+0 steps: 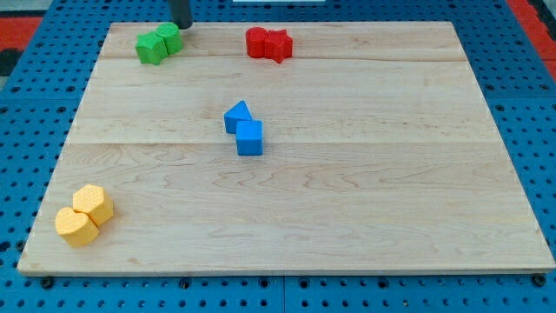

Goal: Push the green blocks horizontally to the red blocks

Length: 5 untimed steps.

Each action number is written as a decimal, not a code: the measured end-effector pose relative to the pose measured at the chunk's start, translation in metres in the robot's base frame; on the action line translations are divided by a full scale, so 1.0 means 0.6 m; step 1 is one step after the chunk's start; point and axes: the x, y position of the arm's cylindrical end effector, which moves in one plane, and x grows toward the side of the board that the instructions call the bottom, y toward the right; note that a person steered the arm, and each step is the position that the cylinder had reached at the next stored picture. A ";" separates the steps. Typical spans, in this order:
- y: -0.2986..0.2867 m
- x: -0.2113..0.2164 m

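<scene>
Down at the view's bottom left sit two yellow blocks [84, 215], pressed together, well out of play. Mid-board, a blue pair: a blue cube [249, 137] touching a blue wedge-like block [236, 116] just above it. Up along the view's top edge is the action: the green blocks [158, 43], two of them touching, lie at the left, and the red blocks [268, 43], also touching, sit to their right on about the same line, a bare stretch of wooden board [391, 174] between them. My tip [183, 25] stands just above and to the right of the green pair, nearly touching. That's the wrong side, I'd say: the push runs rightward, so the tip needs to get round to the greens' left. It's a bare rod, nothing to clasp or let go. No writing or labels visible anywhere.
</scene>
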 end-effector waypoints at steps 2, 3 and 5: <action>0.005 0.036; -0.003 0.092; -0.003 0.106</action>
